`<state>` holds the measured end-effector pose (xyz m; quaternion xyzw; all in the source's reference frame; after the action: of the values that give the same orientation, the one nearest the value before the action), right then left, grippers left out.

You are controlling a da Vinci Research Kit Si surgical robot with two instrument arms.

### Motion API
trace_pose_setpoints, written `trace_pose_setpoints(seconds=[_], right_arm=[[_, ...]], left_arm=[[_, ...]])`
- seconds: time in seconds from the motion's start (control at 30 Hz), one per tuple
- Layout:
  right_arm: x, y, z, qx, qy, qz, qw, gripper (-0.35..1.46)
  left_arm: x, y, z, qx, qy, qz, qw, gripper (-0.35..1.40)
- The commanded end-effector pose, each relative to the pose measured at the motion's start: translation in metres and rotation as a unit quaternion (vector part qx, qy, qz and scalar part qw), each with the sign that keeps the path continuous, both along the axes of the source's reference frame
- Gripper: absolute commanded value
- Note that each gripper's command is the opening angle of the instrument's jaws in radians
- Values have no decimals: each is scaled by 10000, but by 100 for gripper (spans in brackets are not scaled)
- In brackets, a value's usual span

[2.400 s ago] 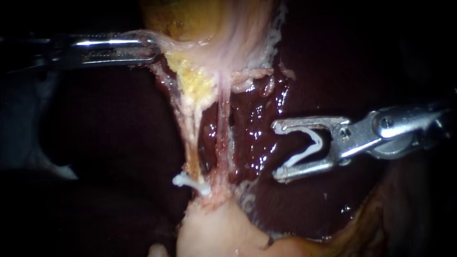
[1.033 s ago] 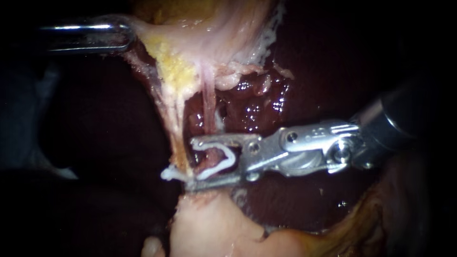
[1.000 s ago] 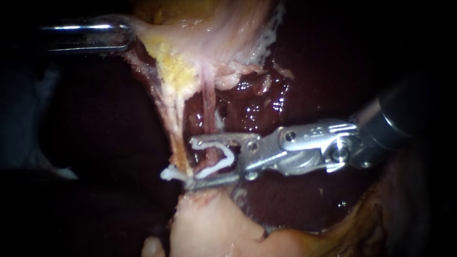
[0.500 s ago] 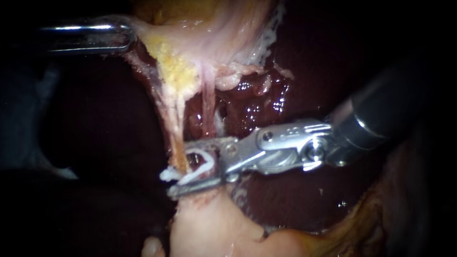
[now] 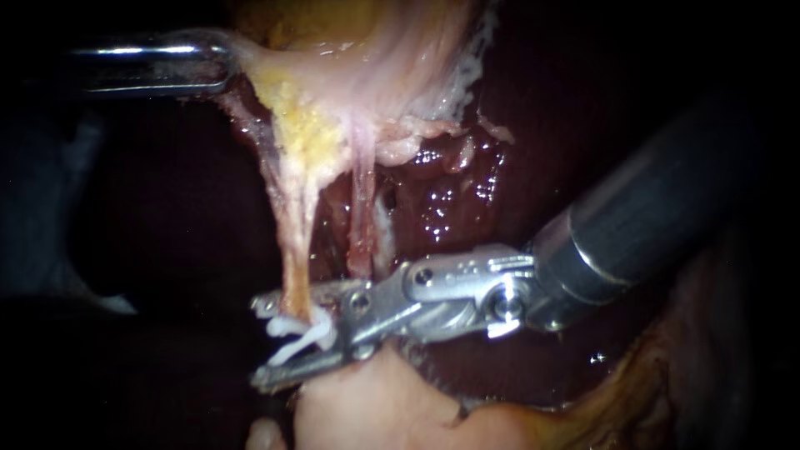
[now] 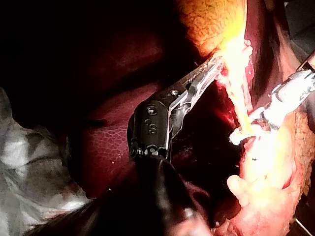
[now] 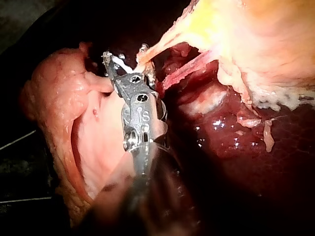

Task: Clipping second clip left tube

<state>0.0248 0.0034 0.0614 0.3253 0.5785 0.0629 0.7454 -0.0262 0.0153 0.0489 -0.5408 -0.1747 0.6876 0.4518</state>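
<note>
My right instrument (image 5: pixel 287 337) straddles the left tube (image 5: pixel 293 250), jaws part-spread, cradling a white clip (image 5: pixel 307 337). My left instrument (image 5: pixel 218 68) pinches the gallbladder (image 5: pixel 367 75) taut. Closing skewed could catch only part of the tube, or tear it.

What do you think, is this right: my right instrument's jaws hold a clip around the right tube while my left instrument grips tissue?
No. In the endoscope view the right instrument holds the clip around the left tube, not the right tube. The left instrument does grip tissue.
</note>
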Motion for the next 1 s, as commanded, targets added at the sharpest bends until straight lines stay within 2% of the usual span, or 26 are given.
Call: trace_pose_setpoints(seconds=[0.03,0.17,0.33,0.5,0.67,0.8,1.0], right_arm=[[-1,-3,-4,-6,17,-31,10000,45],[-4,-11,-12,21,39,-77,10000,42],[-5,-10,-12,105,10,-68,9999,31],[-7,-4,-5,243,-108,55,9996,-5],[-8,1,0,350,-157,88,9992,-35],[-7,4,2,688,-259,140,9972,-35],[-9,7,6,709,-404,74,9966,-35]], left_arm=[[0,0,0,1,0,-3,10000,-35],[0,0,0,1,0,-2,10000,-35],[0,0,0,1,0,-2,10000,-35],[0,0,0,1,0,-1,10000,-35],[0,0,0,1,0,-2,10000,-35],[0,1,1,1,-1,-1,10000,-35],[0,1,1,1,-1,-1,10000,-35]])
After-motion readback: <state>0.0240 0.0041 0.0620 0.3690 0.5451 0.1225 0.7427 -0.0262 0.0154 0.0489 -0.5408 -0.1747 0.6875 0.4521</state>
